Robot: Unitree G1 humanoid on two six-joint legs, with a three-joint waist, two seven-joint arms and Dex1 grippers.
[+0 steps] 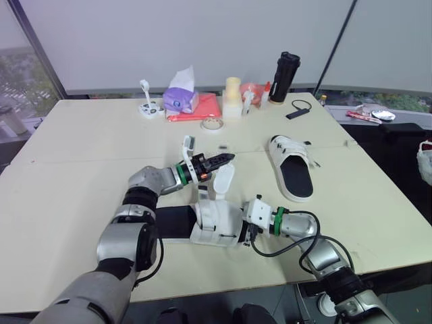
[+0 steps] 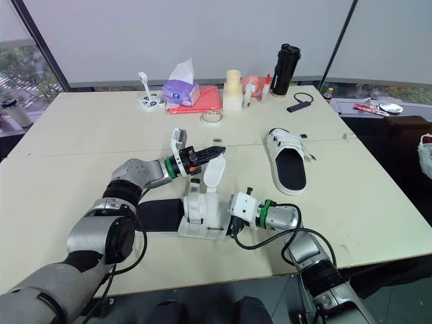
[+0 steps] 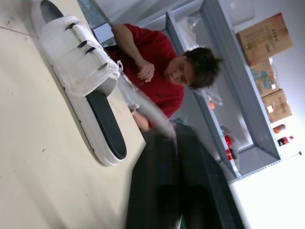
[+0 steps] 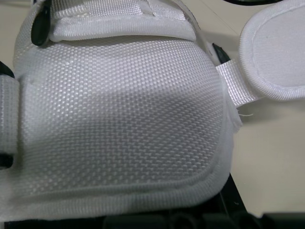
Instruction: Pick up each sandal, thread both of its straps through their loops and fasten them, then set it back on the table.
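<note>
Pressing against the near sandal (image 1: pixel 216 223) at the table's (image 1: pixel 81 135) near edge: right gripper (image 1: pixel 248 235), grip cannot be told; left gripper (image 1: pixel 226 158) closed to a point just above the raised strap (image 1: pixel 223 179); second sandal (image 1: pixel 291 167) toward the right edge

The near sandal (image 1: pixel 216 223) was white, its upper a fine woven grid, with a black footbed. The far sandal (image 1: pixel 291 167) matched it, with white straps over a black footbed. The worktop (image 1: pixel 81 148) was pale cream. The tissue box (image 1: pixel 179 100) was purple, the cloth (image 1: pixel 206 108) red-orange, the bottle (image 1: pixel 285 76) black. A person's shirt (image 3: pixel 152 62) was red.
</note>
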